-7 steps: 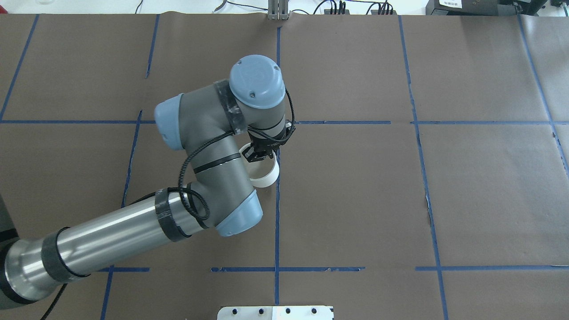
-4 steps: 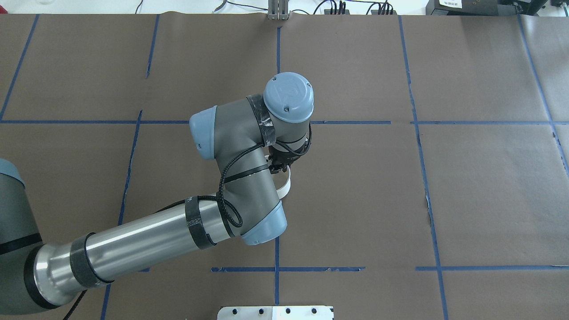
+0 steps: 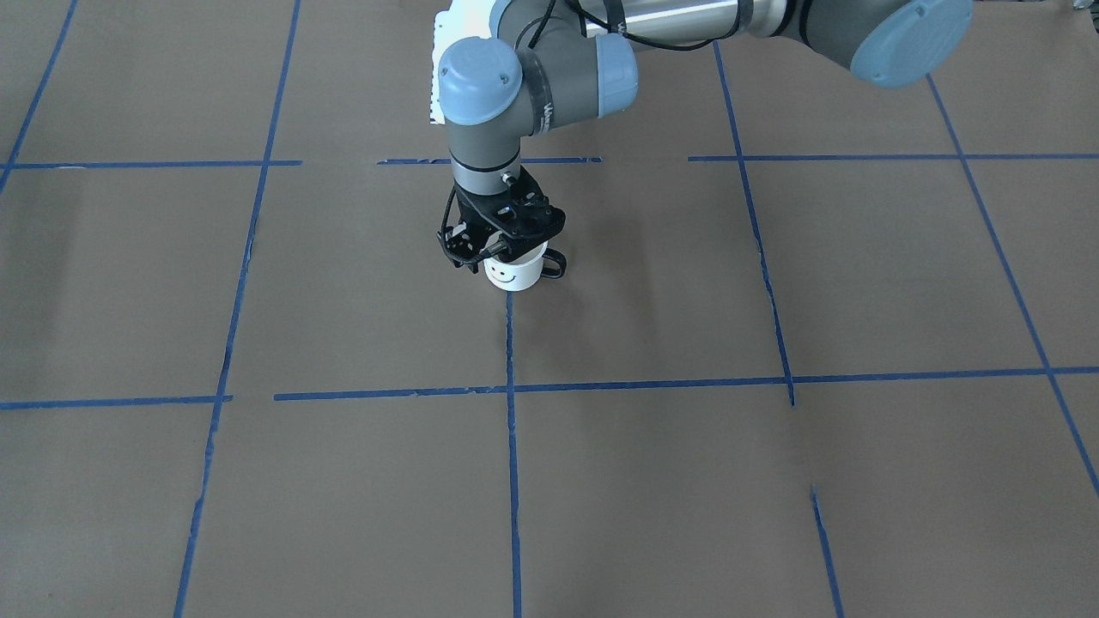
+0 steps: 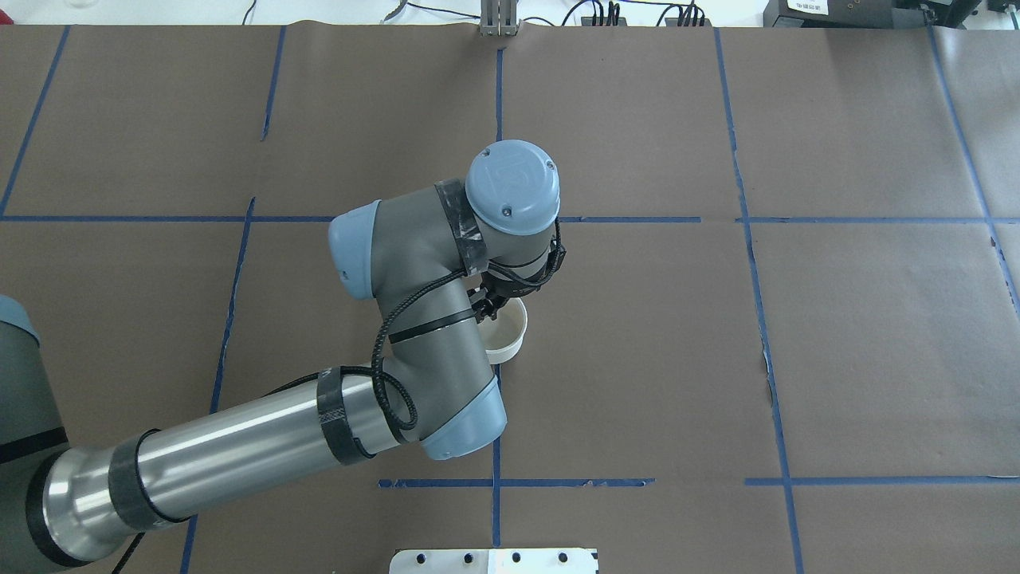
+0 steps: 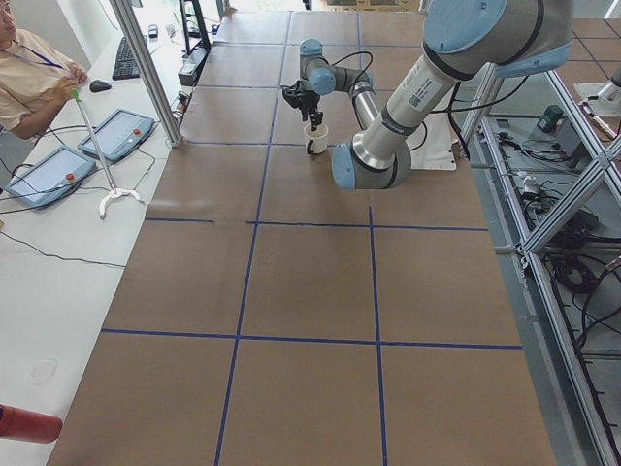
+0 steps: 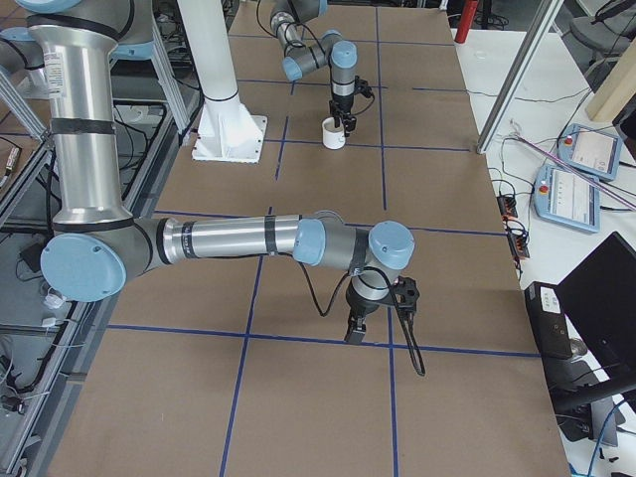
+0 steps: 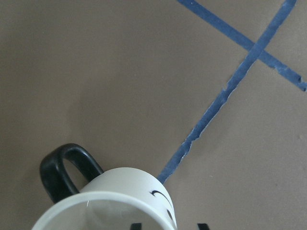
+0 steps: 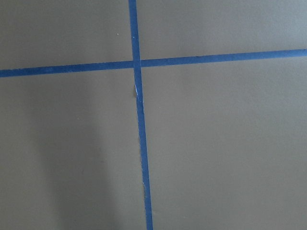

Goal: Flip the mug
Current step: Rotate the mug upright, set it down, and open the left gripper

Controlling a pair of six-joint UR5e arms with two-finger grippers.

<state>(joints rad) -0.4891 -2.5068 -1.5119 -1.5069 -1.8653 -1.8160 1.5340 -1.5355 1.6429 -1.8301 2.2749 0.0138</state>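
The mug [image 3: 513, 271] is white with a black smiley face and a black handle [image 3: 555, 263]. It stands upright near the table's middle, its mouth up in the overhead view [image 4: 510, 325]. My left gripper [image 3: 502, 243] comes straight down on it and is opening at its rim. The left wrist view shows the mug [image 7: 124, 191], its handle [image 7: 62, 170] and one fingertip on each side of its wall. My right gripper [image 6: 373, 323] hovers low over bare table near the table's right end. It shows only in the exterior right view, and it is open.
Brown paper with blue tape lines [image 4: 496, 399] covers the table. A white base plate [image 4: 494, 560] sits at the robot's edge. An operator [image 5: 29, 68] sits at a side desk with tablets [image 5: 116, 134].
My left wrist has swung right and turned. The mug has moved a little to the right and stands upright with its mouth facing up.
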